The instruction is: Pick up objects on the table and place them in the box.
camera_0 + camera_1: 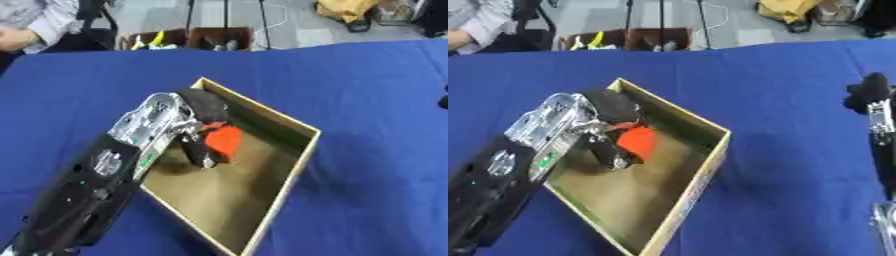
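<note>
A shallow cardboard box [302, 155] with a brown floor lies askew on the blue table. My left hand [199, 122] reaches over the box's left wall into it, fingers curled around a red object [223, 140] just above the box floor. The object's shape is partly hidden by the fingers. My right hand [870, 95] shows at the right edge in the right eye view, raised over the blue cloth and apart from the box; I cannot make out how its fingers stand.
The blue tablecloth [367, 90] covers the whole table around the box. Beyond the far edge stand brown crates [188, 39] on the floor and stand legs.
</note>
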